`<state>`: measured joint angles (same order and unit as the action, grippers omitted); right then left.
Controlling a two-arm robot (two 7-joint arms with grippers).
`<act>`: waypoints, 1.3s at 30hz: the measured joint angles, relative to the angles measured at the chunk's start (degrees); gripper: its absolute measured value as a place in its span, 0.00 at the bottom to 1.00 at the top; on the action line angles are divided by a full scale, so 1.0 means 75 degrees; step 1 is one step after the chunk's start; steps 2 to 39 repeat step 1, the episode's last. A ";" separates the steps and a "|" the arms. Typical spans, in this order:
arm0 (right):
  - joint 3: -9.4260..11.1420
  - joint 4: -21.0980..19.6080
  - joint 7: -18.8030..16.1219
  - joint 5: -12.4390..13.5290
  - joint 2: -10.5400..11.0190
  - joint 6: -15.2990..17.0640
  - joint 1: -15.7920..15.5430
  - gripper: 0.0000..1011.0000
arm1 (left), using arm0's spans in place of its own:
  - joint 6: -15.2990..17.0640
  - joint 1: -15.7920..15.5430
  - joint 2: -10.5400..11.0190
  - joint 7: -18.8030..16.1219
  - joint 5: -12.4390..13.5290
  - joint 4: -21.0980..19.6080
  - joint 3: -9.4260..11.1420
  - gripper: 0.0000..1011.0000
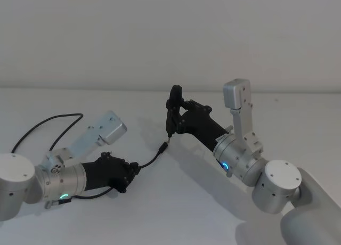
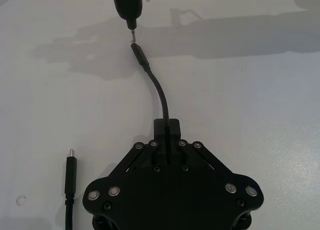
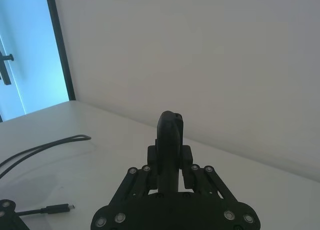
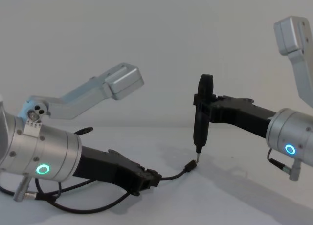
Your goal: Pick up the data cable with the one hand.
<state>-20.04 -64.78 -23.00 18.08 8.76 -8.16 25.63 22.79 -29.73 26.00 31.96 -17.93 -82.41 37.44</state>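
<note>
The data cable (image 1: 152, 160) is a thin black cord. My left gripper (image 1: 133, 169) is shut on it a short way behind one plug (image 2: 139, 53). That plug (image 4: 191, 166) points at the metal tip of an upright black stick-shaped device (image 4: 201, 118), almost touching it. My right gripper (image 1: 173, 109) is shut on this device (image 3: 170, 132) and holds it tip down over the table. The rest of the cable loops back past my left arm (image 1: 49, 122). Its other plug (image 2: 70, 169) lies flat on the table beside the left gripper (image 2: 166, 126).
The white table (image 1: 176, 202) runs to a plain white wall. A window with a dark frame (image 3: 60, 45) stands off to one side. Both arms' grey wrist camera housings (image 1: 109, 126) rise above the grippers.
</note>
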 joint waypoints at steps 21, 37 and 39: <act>0.0000 0.0001 0.0000 0.0000 0.0000 0.0000 0.0001 0.27 | 0.0000 0.0001 0.0000 0.0000 0.0000 0.0000 0.0000 0.05; 0.0000 0.0001 0.0000 0.0000 0.0000 0.0000 0.0001 0.27 | 0.0000 0.0001 0.0000 0.0000 0.0000 0.0000 0.0000 0.05; 0.0000 0.0001 0.0000 0.0000 0.0000 0.0000 0.0001 0.27 | 0.0000 0.0001 0.0000 0.0000 0.0000 0.0000 0.0000 0.05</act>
